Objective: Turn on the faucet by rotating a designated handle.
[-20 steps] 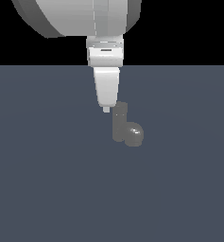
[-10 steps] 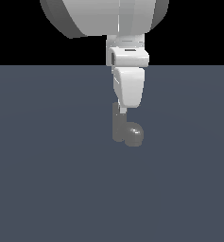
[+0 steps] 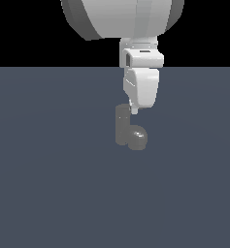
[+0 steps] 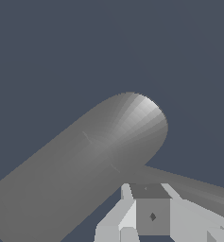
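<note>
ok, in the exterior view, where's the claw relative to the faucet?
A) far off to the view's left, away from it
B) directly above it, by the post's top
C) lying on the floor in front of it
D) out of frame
B: the claw hangs down from above, its tip right at the top of the faucet post.

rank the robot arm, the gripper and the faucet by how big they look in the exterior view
1. robot arm, largest, though it is cut off at the top edge.
2. gripper, counting its white body.
3. faucet, slightly smaller; the gripper may look bigger from nearness to the camera.
</note>
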Motion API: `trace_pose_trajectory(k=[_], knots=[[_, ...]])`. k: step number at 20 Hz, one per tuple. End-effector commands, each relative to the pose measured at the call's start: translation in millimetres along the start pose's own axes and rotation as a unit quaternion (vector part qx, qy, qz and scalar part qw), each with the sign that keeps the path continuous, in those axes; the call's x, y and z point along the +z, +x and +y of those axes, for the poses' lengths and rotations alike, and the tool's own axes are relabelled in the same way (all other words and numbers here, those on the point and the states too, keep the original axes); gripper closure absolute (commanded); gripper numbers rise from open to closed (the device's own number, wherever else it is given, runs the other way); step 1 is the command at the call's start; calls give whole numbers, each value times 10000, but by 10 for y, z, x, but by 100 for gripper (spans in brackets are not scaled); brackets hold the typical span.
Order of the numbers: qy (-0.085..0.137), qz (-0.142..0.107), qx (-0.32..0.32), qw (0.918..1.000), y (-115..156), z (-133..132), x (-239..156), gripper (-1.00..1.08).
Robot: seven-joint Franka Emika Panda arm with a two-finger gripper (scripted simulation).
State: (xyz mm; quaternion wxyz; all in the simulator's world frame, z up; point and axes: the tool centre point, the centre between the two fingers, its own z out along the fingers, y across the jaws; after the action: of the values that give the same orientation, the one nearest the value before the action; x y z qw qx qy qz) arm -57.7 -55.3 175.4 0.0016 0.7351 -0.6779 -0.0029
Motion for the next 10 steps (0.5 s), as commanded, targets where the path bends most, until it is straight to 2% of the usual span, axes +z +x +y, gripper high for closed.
trace_pose_trajectory(k=[1, 10], knots=[[42, 8, 111, 9999, 217, -82, 11, 108], [33, 10, 203, 9998, 619, -248, 17, 108]])
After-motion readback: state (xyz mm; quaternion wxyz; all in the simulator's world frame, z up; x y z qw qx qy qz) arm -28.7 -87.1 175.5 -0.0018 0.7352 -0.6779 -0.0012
